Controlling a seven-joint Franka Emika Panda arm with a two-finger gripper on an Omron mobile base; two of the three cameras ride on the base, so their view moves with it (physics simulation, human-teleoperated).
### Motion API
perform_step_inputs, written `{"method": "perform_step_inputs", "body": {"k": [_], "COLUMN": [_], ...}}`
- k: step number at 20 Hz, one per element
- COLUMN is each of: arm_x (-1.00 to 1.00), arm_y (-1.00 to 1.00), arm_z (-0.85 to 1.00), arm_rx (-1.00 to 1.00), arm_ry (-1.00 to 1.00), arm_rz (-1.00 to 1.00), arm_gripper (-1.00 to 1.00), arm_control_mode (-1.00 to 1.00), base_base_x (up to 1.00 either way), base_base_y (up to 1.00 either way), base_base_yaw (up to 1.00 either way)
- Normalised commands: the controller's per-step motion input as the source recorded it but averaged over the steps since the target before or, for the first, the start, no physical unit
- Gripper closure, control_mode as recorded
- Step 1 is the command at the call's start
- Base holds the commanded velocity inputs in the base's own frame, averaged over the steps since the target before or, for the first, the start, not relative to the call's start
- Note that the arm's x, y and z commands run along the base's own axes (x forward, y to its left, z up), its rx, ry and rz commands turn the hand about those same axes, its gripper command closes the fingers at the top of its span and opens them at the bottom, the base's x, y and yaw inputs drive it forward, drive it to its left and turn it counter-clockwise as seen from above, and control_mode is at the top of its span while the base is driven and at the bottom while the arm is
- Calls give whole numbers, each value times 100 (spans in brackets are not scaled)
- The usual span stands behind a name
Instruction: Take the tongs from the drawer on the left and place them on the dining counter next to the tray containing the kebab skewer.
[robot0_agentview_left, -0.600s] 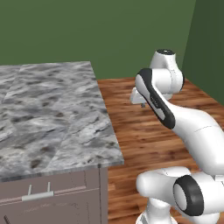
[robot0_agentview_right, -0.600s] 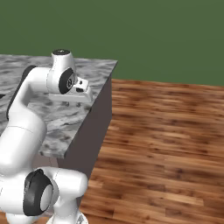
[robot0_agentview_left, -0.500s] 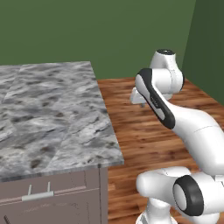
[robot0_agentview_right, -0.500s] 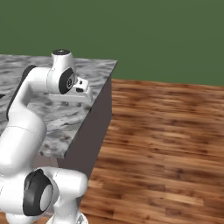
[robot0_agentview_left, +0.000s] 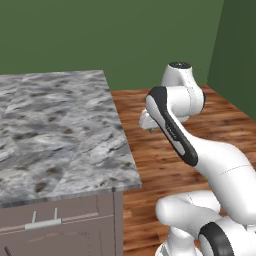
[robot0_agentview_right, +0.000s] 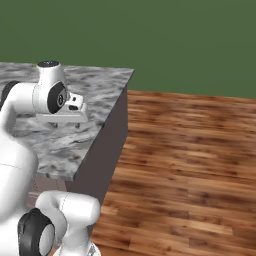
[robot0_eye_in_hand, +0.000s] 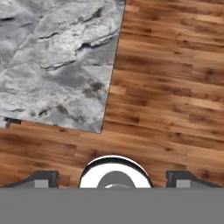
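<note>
Jaws wide apart, nothing between them: in the hand view the gripper (robot0_eye_in_hand: 113, 177) looks straight down at wood floor (robot0_eye_in_hand: 175, 87), fingertips (robot0_eye_in_hand: 43, 178) at the far edges of the frame.

Gripper hangs in the air just off the right edge of the dining counter (robot0_agentview_left: 60, 135), roughly at the corner (right base view puts the gripper (robot0_agentview_right: 67, 124) over the marble edge, hand view puts it over floor beside the slab, so call it right at the rim).

Drawer (robot0_agentview_left: 55, 222) sits in the near face of the counter base, below the overhang, silver bar handle (robot0_agentview_left: 44, 223) horizontal. It looks shut. No tongs seen anywhere, presumably inside the drawer; can't confirm.

Key relation: handle is down and to the left of the jaws, and on a vertical face pointing toward the base, while the gripper points at the floor. So the next move, as I read it, needs:
- a drop below the counter top
- a shift left along the near face
- a wrist re-aim so the fingers straddle the bar, whose long axis runs left-right

Task barely begun. Risk: clipping the marble overhang on the way down. Tray and skewer not visible from here.
</note>
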Motion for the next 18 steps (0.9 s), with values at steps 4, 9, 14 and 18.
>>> {"method": "perform_step_inputs", "body": {"k": [4, 9, 14, 18], "arm_x": [-92, -91, -81, -77], "arm_y": [61, 86, 97, 100], "arm_z": [-24, -29, -29, -29], "arm_rx": [0, -10, -19, -21], "arm_ry": [-15, -16, -8, -13], "arm_rz": [14, 11, 11, 9], "arm_gripper": [-100, -100, -100, -100], "arm_control_mode": [-100, -100, -100, -100], "base_base_x": [0, 0, 0, 0], "base_base_y": [0, 0, 0, 0], "base_base_yaw": [0, 0, 0, 0]}}
